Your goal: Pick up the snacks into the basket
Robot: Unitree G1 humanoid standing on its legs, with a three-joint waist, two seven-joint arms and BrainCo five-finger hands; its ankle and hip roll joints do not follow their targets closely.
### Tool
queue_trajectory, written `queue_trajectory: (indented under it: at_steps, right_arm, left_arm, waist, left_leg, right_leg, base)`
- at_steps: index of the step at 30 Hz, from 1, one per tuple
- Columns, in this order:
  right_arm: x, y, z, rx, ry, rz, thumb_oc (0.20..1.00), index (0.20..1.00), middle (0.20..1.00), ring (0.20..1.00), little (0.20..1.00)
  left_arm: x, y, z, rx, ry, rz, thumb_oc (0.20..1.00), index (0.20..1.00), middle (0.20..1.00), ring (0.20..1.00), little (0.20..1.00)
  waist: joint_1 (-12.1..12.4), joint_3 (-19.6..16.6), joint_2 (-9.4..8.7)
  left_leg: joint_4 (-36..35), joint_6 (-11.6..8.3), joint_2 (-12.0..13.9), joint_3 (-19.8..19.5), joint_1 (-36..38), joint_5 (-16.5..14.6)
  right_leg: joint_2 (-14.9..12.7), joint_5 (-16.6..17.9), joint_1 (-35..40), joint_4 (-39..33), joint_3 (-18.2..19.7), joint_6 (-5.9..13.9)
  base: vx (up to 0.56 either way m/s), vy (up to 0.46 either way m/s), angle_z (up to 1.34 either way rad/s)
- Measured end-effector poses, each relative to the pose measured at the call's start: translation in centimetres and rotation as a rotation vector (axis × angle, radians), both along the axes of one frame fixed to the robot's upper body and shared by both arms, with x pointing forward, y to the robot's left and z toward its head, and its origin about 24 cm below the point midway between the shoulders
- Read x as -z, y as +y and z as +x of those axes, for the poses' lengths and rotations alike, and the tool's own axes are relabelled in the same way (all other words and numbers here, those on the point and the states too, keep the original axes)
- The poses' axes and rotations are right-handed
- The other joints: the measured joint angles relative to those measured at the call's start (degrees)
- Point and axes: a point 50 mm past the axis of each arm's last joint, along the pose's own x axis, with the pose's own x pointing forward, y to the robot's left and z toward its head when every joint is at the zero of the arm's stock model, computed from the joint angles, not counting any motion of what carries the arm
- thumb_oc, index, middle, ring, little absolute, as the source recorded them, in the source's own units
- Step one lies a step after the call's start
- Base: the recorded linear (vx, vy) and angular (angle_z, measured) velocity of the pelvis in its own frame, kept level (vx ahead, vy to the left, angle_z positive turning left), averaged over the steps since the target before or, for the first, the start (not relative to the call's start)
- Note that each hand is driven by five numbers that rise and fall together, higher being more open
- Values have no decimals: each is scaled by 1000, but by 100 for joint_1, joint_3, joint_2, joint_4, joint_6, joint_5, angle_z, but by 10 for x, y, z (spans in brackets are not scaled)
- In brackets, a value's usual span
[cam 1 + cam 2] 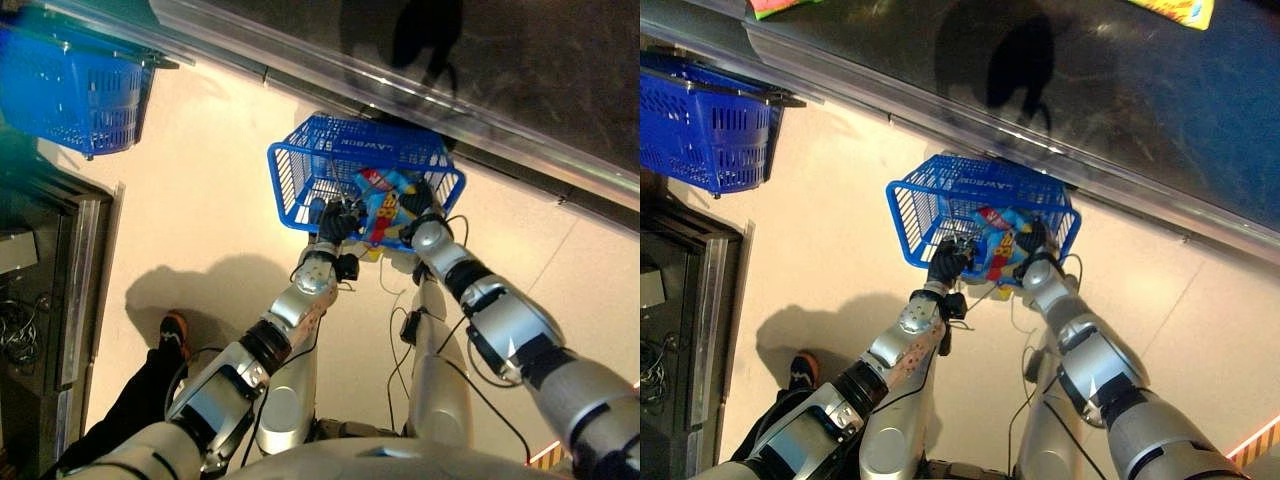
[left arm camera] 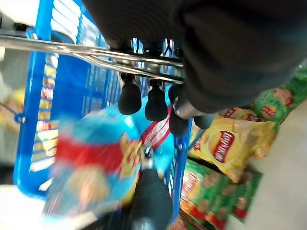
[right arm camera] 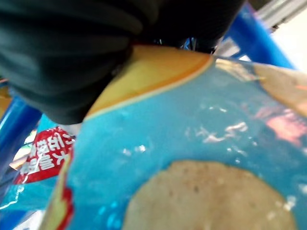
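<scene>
A blue plastic basket [image 1: 330,150] hangs low in front of me, close to the foot of a shelf. My left hand [image 1: 338,220] is at its near rim, with the fingers [image 2: 148,98] curled round the basket's silver wire handle [image 2: 67,48]. A blue snack bag with red and yellow print [image 1: 385,205] leans in the basket's near right part, its lower end over the rim. My right hand [image 1: 420,203] grips that bag's right edge. In the right wrist view the bag [image 3: 192,143] lies right under the hand's dark cover [image 3: 72,48].
A second blue basket [image 1: 75,85] stands at the upper left. A shiny shelf edge [image 1: 520,150] runs across behind the basket. Yellow chip bags [image 2: 230,143] and green bags [image 2: 211,191] lie on a shelf. A person's leg and shoe [image 1: 175,330] stand at my lower left.
</scene>
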Motion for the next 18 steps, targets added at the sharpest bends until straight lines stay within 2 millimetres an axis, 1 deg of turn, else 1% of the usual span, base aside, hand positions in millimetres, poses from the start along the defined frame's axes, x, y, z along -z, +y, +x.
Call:
queue_trajectory:
  at_steps: [1, 2, 3, 5, 8, 9, 13, 15, 18]
  right_arm:
    - [0, -1, 0, 4, 0, 9, 200, 200, 200, 200, 200]
    - [-8, 0, 4, 5, -16, 15, 200, 200, 200, 200, 200]
    - [-7, -1, 4, 10, -12, 13, 200, 200, 200, 200, 200]
    - [-12, 0, 6, 9, -22, 12, 200, 200, 200, 200, 200]
    - [-15, 8, 7, -8, -29, 13, 200, 200, 200, 200, 200]
    - [-18, 14, 9, -19, -36, 19, 1000, 1000, 1000, 1000, 1000]
    - [-22, 30, 11, -45, -29, 32, 1000, 1000, 1000, 1000, 1000]
    - [-13, 30, 8, -60, 7, 5, 1000, 1000, 1000, 1000, 1000]
    - [5, 31, 1, -127, 82, -156, 1000, 1000, 1000, 1000, 1000]
  left_arm:
    - [-3, -2, 0, 8, -2, -16, 200, 200, 200, 200, 200]
    - [-10, -4, -2, 25, -14, -55, 200, 200, 200, 200, 200]
    - [-13, -5, -3, 33, -24, -65, 200, 200, 200, 200, 200]
    - [-19, -9, -3, 51, -35, -92, 200, 200, 200, 200, 200]
    - [-26, -11, -5, 66, -38, -136, 200, 200, 200, 200, 200]
    - [-28, -13, -4, 71, -41, -144, 200, 200, 200, 200, 200]
    - [-32, -16, -4, 79, -47, -154, 200, 200, 200, 200, 200]
    - [-32, -17, -4, 80, -46, -156, 200, 200, 200, 200, 200]
    - [-29, -13, -1, 63, -38, -146, 200, 200, 200, 200, 200]
  waist:
    - [10, 1, 2]
    - [39, -1, 6]
    - [45, 0, 10]
    - [67, 0, 12]
    - [77, 1, 14]
    - [77, 1, 14]
    - [108, 0, 16]
    - [178, -1, 16]
    - [190, -2, 19]
  left_leg:
    - [-1, 3, -4, 0, -21, 2]
    - [1, 8, -15, -3, -89, 6]
    - [1, 11, -19, -4, -121, 8]
    - [0, 16, -37, -19, -179, 14]
    - [0, 16, -71, -33, -209, 14]
    - [4, 17, -72, -47, -221, 14]
    - [36, 18, -77, -76, -254, 16]
    - [45, 18, -80, -90, -255, 16]
    - [70, 20, -92, -149, -246, 17]
  right_leg:
    - [-5, 1, -25, -1, 1, 1]
    - [-12, 4, -92, 0, 0, 5]
    - [-15, 5, -120, 0, -1, 7]
    - [-30, 9, -164, 0, -22, 14]
    - [-63, 5, -177, -10, -52, 25]
    - [-61, 5, -178, -12, -65, 25]
    - [-59, 7, -181, -8, -82, 27]
    - [-59, 7, -174, -3, -89, 28]
    - [-61, 2, -110, 1, -159, 34]
  base:
    - [11, 40, 2]
    - [0, 0, 0]
    - [0, 0, 0]
    - [11, 23, 5]
    - [12, 18, 5]
    - [0, 0, 0]
    - [3, 3, 1]
    - [0, 0, 0]
    - [-3, 1, 9]
